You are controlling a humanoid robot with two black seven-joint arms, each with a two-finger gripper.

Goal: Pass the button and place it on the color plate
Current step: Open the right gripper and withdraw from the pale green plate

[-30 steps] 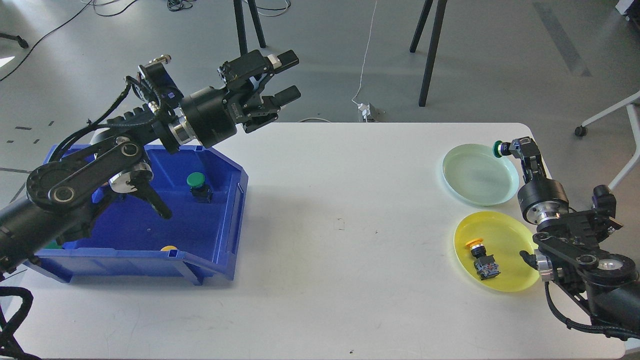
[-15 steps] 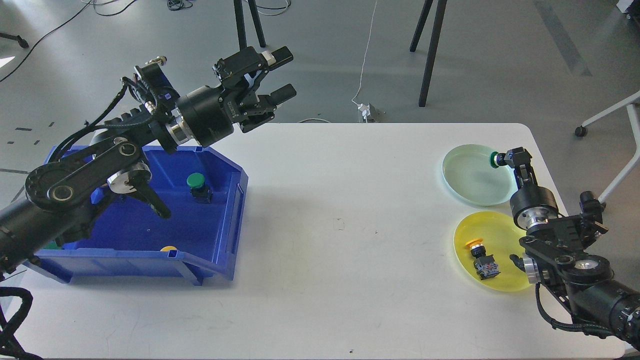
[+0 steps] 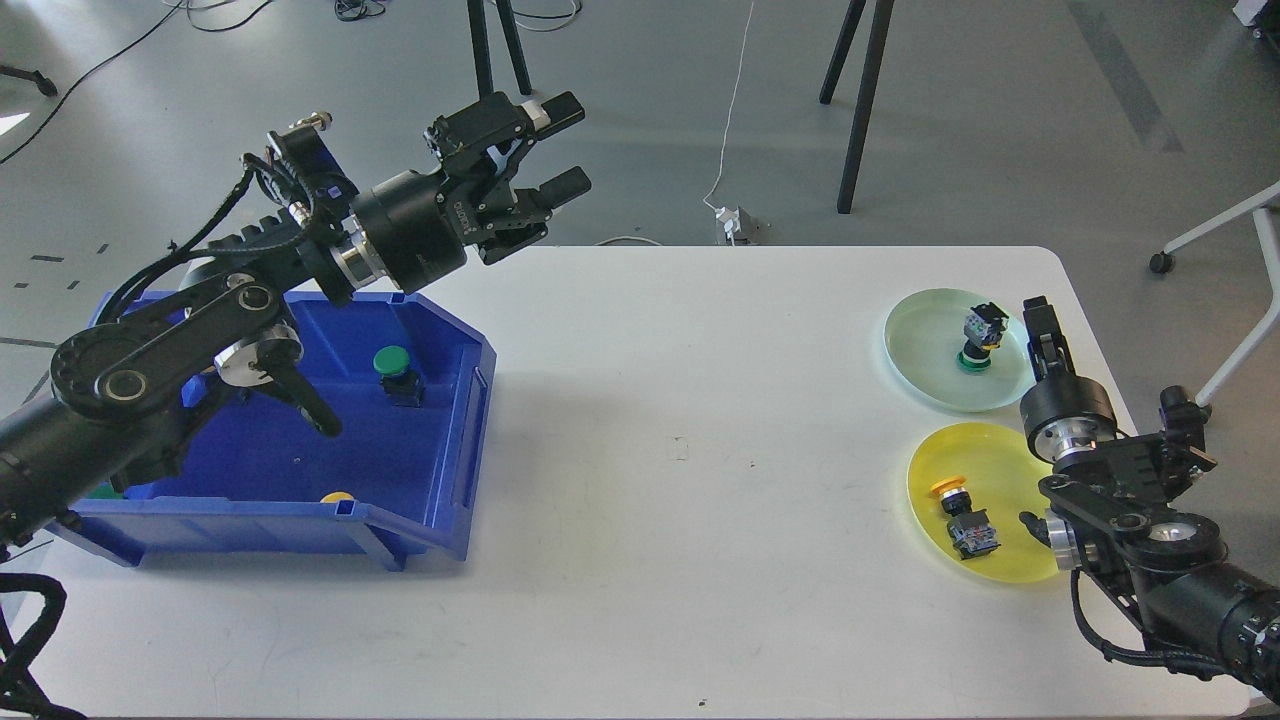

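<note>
Two plates on the right: a yellow plate (image 3: pixel 1020 470) lay nearer, a pale green plate (image 3: pixel 925 375) farther, both on the white worktop (image 3: pixel 680 500).
Yellow plate contents: a yellow-capped button (image 3: pixel 962 515) lay on its side inside.
Right arm: it came in from the near right corner, its wrist over the far edge of the yellow plate.
Right gripper (image 3: pixel 1035 322): seen thin and dark just right of the green plate, apart from the button there; I cannot tell whether its fingers were parted.
Green plate contents: a green-capped button (image 3: pixel 977 342) stood cap down, tilted, its dark body uppermost, in the right half of the plate.
Blue bin (image 3: pixel 440 460): it sat on the left of the worktop, holding another green button (image 3: pixel 395 371) toward its far side and a yellow cap (image 3: pixel 338 496) at its near wall.
Left gripper (image 3: pixel 560 145): raised above the far left edge of the worktop, fingers spread wide, holding nothing.
</note>
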